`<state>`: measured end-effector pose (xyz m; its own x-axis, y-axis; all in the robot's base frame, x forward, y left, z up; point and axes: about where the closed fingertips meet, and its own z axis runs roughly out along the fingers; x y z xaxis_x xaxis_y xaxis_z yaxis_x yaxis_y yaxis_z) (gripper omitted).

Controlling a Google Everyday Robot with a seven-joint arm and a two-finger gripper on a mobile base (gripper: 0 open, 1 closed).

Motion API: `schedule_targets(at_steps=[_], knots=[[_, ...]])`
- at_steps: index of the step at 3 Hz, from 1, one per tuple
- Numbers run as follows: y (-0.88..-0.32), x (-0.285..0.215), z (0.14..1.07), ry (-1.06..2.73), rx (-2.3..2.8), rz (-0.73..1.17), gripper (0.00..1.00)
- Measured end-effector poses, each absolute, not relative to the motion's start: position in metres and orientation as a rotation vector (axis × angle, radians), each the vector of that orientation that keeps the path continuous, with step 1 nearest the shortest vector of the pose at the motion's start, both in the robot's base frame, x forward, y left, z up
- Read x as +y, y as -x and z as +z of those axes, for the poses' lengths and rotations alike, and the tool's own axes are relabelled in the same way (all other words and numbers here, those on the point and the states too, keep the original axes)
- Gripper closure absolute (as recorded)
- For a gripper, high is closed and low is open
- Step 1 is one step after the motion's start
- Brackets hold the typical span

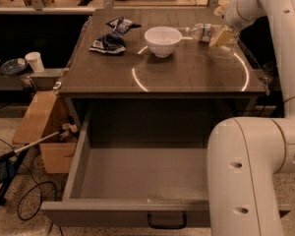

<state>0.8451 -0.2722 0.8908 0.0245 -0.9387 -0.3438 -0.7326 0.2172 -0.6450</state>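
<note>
A clear plastic bottle (202, 32) lies on its side at the back right of the dark tabletop (187, 73), cap pointing left toward a white bowl (162, 40). My gripper (222, 35) reaches in from the upper right and sits over the bottle's base end, touching or nearly touching it. Left of the bowl is a crumpled dark chip bag (108, 42). My white arm (265, 132) runs down the right side of the view.
Below the tabletop a wide drawer (137, 176) stands pulled out, with nothing showing inside. To the left are a cardboard box (44, 132), a white cup (36, 61) on a low shelf, and cables and a tool (10, 166) on the floor.
</note>
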Motion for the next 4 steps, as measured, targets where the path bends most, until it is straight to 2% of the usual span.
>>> schedule_targets(at_steps=[1,4], knots=[[-0.845,-0.272,0.891,1.563,1.754,-0.353,0.00],[-0.864,-0.269,0.877,1.520,1.774,-0.381,0.00]])
